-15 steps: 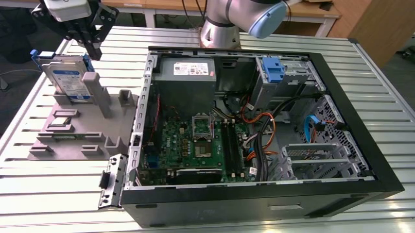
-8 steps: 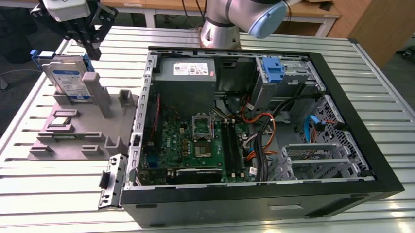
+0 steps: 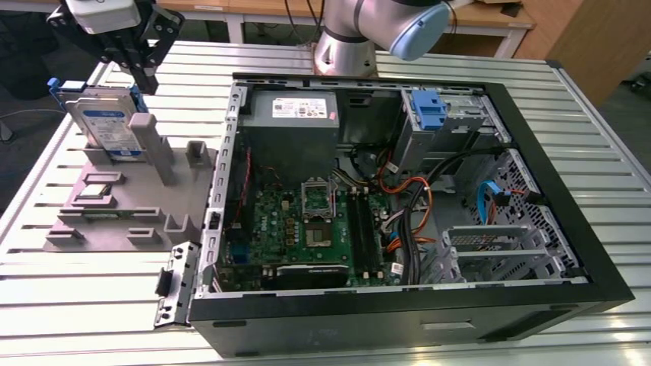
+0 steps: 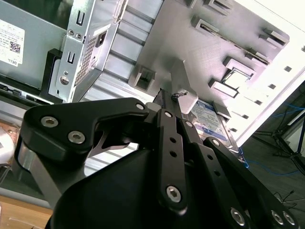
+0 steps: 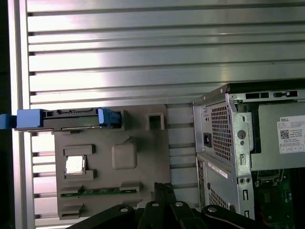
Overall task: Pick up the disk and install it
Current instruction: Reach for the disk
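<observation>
The disk (image 3: pixel 107 126) stands on edge in a slot of the grey fixture (image 3: pixel 112 221) at the exterior view's left, its white-and-blue label facing out and blue rails on its edges. In the first wrist view the disk (image 5: pixel 71 119) shows edge-on, with blue rail ends at both sides. In the second wrist view part of the disk's label (image 4: pixel 209 119) shows past the fingers. My gripper (image 3: pixel 142 80) hangs just above the disk's far top corner, apart from it. Its fingers (image 5: pixel 164 188) are pressed together with nothing between them, and the gripper (image 4: pixel 177 95) reads the same in the second wrist view.
An open computer case (image 3: pixel 549 152) lies on the slatted metal table (image 3: pixel 91 290), to the right of the fixture. Inside are a grey power-supply box (image 3: pixel 290 110), a motherboard (image 3: pixel 305 229), cables and a blue bracket (image 3: pixel 429 107) at the drive bay. A small chip (image 5: pixel 75 164) sits in the fixture.
</observation>
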